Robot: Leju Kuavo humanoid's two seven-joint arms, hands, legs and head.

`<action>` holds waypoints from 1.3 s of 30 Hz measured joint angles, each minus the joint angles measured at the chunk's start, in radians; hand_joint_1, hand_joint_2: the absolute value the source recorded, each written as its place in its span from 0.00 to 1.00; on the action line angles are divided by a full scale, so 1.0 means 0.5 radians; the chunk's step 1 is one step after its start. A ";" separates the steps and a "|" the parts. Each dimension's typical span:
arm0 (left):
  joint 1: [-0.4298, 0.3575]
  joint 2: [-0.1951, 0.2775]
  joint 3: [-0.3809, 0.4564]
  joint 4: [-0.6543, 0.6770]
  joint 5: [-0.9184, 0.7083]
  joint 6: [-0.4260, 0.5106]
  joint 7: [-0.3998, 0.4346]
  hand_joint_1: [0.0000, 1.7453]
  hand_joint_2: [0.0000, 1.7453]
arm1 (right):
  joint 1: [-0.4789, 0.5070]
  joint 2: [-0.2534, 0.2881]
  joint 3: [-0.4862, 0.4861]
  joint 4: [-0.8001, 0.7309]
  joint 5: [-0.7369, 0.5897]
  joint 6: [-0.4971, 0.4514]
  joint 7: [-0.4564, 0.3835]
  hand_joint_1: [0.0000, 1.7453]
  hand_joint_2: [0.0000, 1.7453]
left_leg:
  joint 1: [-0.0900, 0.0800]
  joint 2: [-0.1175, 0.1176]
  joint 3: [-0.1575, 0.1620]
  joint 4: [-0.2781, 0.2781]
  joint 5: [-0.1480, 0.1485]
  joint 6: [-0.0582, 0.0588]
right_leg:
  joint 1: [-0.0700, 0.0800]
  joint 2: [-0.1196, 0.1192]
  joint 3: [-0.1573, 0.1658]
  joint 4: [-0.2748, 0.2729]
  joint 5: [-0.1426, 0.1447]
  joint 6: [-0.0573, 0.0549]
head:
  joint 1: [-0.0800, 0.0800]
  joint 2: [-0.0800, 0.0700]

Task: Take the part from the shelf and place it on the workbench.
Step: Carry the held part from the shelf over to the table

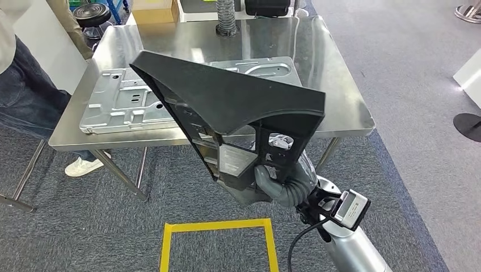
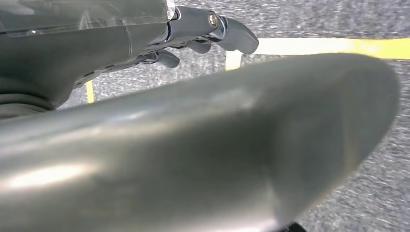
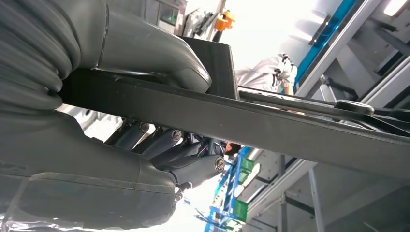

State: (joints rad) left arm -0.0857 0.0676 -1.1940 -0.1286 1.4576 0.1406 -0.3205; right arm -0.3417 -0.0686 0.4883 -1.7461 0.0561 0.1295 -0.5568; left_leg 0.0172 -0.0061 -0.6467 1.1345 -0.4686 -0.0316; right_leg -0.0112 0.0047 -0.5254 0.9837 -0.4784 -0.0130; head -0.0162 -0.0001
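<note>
A large black plastic part (image 1: 227,102), flat on top with a ribbed frame beneath, is tilted in the air just before the steel workbench (image 1: 334,73). My right hand (image 1: 278,181) grips its lower end from below. In the right wrist view the thumb (image 3: 145,48) presses one side of the part's dark bar (image 3: 270,125) and the fingers (image 3: 193,164) wrap the other side. My left hand (image 2: 193,34) hangs over the carpet, its fingers loosely extended and holding nothing.
A stamped silver metal panel (image 1: 119,102) lies on the bench's left half. A person (image 1: 22,85) stands at the bench's left end. A cardboard box (image 1: 154,10) and a grey hose (image 1: 226,17) sit at the far edge. Yellow tape (image 1: 215,226) marks the floor.
</note>
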 joint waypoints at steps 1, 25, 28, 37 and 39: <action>0.000 0.000 0.000 0.000 0.000 0.001 0.000 0.00 0.00 | 0.000 0.000 -0.003 -0.001 0.005 -0.006 -0.004 1.00 1.00 | -0.003 0.001 0.050 -0.130 0.064 0.007 | 0.003 0.002 0.017 0.002 -0.017 0.010 | 0.000 0.000; -0.021 0.003 -0.013 0.000 0.000 -0.002 0.030 0.00 0.00 | 0.050 -0.009 -0.166 -0.109 0.075 -0.028 0.012 1.00 1.00 | -0.013 0.000 0.139 0.052 -0.182 -0.006 | 0.001 -0.008 -0.076 0.013 0.064 -0.017 | 0.006 0.000; -0.012 0.004 -0.013 0.000 0.000 0.002 0.034 0.00 0.00 | 0.060 -0.009 -0.167 -0.108 0.075 -0.020 0.010 1.00 1.00 | -0.011 0.000 -0.054 0.257 -0.236 -0.011 | 0.002 -0.004 -0.048 0.014 0.034 -0.020 | 0.005 0.000; -0.005 0.009 -0.018 0.000 0.000 0.002 0.040 0.00 0.00 | 0.064 -0.009 -0.186 -0.142 0.081 -0.023 0.010 1.00 1.00 | -0.022 -0.002 0.110 -0.264 0.084 0.079 | 0.013 0.001 0.029 0.083 -0.048 0.055 | 0.013 0.000; -0.010 0.009 -0.021 0.000 0.000 0.002 0.042 0.00 0.00 | 0.059 -0.009 -0.204 -0.174 0.080 -0.022 0.011 1.00 1.00 | -0.018 -0.003 0.135 -0.271 0.078 0.096 | 0.008 0.000 -0.041 0.220 -0.117 0.074 | 0.022 0.000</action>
State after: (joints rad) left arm -0.0908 0.0721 -1.2046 -0.1286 1.4576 0.1415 -0.2997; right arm -0.3119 -0.0729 0.3861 -1.8329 0.0959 0.1186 -0.5513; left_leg 0.0081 -0.0076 -0.5793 0.9990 -0.4298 0.0162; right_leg -0.0069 0.0048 -0.5459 1.0936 -0.5369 0.0239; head -0.0052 -0.0002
